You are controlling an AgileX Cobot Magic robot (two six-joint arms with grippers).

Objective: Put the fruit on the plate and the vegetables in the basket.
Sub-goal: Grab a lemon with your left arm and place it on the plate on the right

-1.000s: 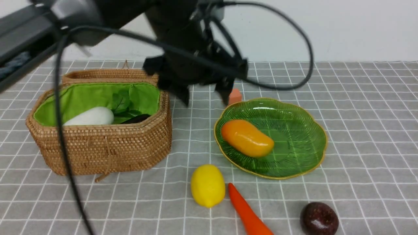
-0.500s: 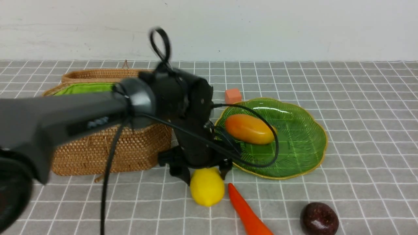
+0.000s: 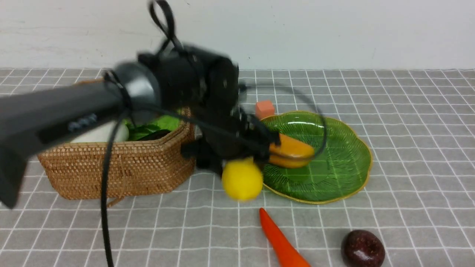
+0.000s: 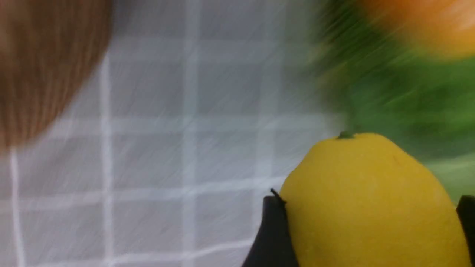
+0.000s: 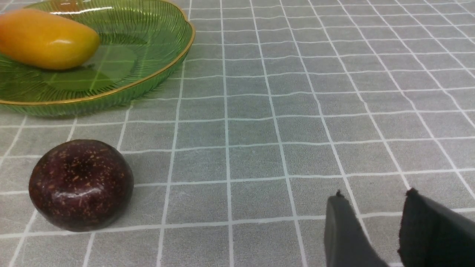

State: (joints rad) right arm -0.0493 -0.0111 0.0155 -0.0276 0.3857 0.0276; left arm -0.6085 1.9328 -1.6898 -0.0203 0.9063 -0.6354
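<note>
Grey white-gridded cloth [image 3: 408,148], plain white wall [image 3: 334,33]

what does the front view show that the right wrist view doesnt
Only the front view: the woven tan wicker basket, the long orange-red carrot, and the yellow lemon gripped by the left gripper. Only the right wrist view: the right gripper, open and empty. Both: the green ribbed glass plate, the orange-yellow mango lying on it, and the dark maroon speckled round fruit.
</note>
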